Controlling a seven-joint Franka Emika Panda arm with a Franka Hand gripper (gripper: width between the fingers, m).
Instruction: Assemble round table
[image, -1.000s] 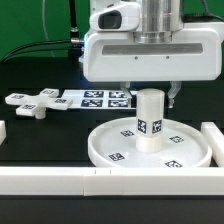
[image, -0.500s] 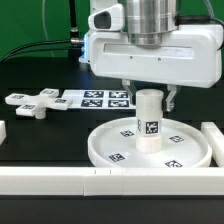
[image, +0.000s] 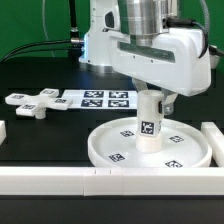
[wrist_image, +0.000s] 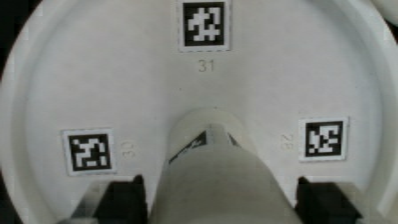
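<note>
I find the jaws closed on the short leg (image: 149, 118), one finger (wrist_image: 121, 196) against each flank, with no gap visible in the wrist view. The leg stands upright at the centre of the round disc (image: 100, 150), which lies on the counter (image: 40, 140) just behind the near border wall (image: 50, 181). The cross base (image: 30, 104) lies apart, far on the exterior view's left, beside the marker board (image: 100, 98). Judgement: the step in hand is seating the leg in the disc. To do it well I would hold the leg vertical, press down lightly while turning about its axis, and release only once it resists. A tilted start risks jamming or dragging the disc.
</note>
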